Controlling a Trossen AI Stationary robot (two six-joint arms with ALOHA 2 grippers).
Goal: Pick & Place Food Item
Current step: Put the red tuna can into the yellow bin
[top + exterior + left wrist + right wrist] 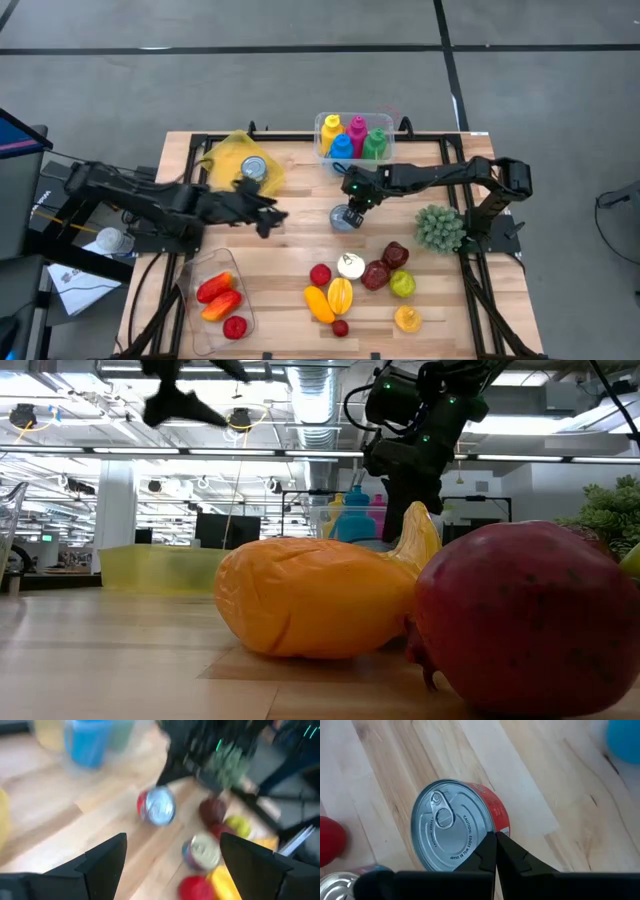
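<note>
A red can with a silver pull-tab lid (452, 827) stands upright on the wooden table (300, 245), about mid-table (343, 218). My right gripper (496, 836) is shut and hangs right over the can's lid near its rim (352, 198). In the low view it comes down behind the orange fruit (405, 500), and the can is hidden there. My left gripper (268, 217) is open and holds nothing, left of the can and raised off the table (185, 400). Its wrist view shows the can (157, 806) ahead between its fingers (172, 840). My right gripper points down from above with its shut fingertips (487, 851) over the edge of the can's lid (479, 836). I cannot tell whether they touch the lid.
A second can (350, 265) stands among toy fruit (340, 295) at the near side. A yellow bowl (225, 152) holds another can (253, 168). A clear bin of coloured bottles (353, 138) stands at the far edge, a green bush (438, 228) right, a clear tray with red peppers (218, 295) near left.
</note>
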